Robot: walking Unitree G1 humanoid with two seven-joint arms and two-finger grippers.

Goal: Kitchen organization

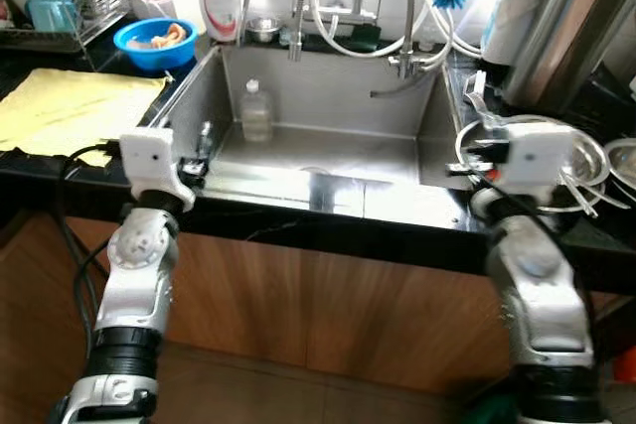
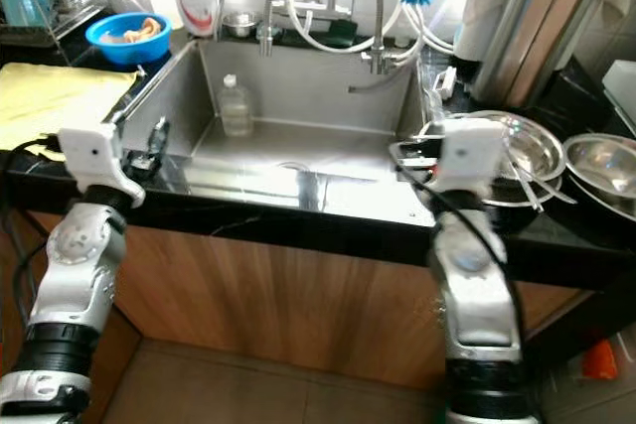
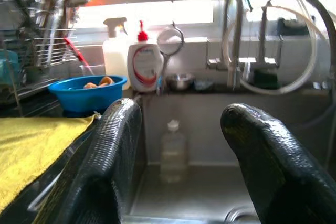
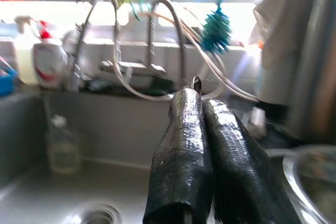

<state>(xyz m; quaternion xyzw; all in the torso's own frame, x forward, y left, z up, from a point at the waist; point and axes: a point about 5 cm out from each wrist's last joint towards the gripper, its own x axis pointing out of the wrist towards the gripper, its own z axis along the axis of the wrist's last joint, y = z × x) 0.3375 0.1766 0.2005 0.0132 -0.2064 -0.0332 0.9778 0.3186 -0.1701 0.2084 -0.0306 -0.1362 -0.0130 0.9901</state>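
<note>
Here the left hand (image 3: 178, 145) gapes; the right hand (image 4: 210, 145), blurred, is pressed together.

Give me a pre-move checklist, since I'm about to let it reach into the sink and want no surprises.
1. Left end effector open, nothing between its fingers: ok.
2. Right end effector free to grasp: not ok; fingers pressed together, a thin metal tip poking out above them, what it is cannot tell.
3. Clear plastic bottle upright in the sink, against the back wall: ok.
4. Steel bowls close by the right arm: not ok, collision risk.
5. Yellow cloth lying flat on the counter: ok.
</note>
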